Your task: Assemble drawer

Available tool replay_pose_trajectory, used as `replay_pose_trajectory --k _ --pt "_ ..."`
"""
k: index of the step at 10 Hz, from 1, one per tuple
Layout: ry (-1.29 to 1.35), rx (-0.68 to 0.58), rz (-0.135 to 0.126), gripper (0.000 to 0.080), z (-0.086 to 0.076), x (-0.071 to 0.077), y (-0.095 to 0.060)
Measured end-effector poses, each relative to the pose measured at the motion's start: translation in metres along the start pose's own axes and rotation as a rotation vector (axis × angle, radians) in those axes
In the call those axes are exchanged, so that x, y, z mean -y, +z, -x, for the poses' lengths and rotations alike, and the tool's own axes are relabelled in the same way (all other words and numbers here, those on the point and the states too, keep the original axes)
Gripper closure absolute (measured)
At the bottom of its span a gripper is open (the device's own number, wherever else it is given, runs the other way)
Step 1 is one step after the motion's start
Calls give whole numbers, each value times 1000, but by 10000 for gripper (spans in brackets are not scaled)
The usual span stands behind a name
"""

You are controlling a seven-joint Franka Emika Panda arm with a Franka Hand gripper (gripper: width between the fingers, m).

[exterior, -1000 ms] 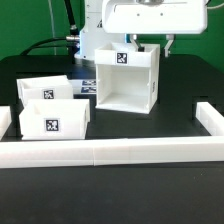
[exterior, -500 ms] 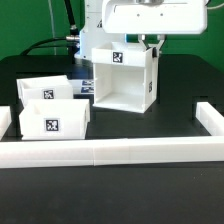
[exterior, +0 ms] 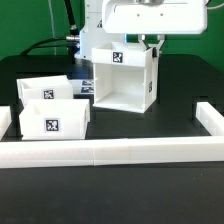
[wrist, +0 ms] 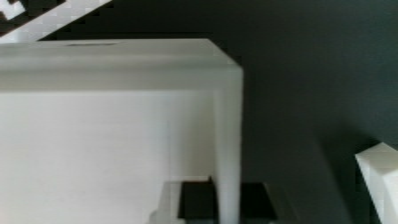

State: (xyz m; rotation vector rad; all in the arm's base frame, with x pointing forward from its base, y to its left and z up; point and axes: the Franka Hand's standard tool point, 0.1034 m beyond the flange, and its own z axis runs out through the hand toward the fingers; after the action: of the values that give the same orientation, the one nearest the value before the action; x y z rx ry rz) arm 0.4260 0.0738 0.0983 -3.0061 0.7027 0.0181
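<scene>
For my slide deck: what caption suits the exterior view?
Pincer straddles a side wall of the drawer case; two trays sit apart.

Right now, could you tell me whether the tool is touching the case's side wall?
Yes. The wrist view shows the tool straddling the case wall, a finger on each side, and they are closed on it.

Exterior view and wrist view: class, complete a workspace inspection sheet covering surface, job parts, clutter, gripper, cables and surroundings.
Surface: black table.
Job's things: case mid-table, open side facing the exterior camera; back tray and front tray at the exterior view's left of it.
Clutter: low white rail along the front and both sides.
Grippers: gripper straddles the case's side wall; clamped on it.
Cables: black cable behind the trays.
Surroundings: green wall behind.
</scene>
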Motion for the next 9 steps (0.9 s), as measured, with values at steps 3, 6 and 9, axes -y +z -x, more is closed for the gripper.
replay_pose_trajectory --k 3,6,9 --pt "-11 -14 -18 762 -20 15 0" --pt "-2 -38 -45 762 -55 35 0" --pt "14 -69 -70 761 -98 52 -1"
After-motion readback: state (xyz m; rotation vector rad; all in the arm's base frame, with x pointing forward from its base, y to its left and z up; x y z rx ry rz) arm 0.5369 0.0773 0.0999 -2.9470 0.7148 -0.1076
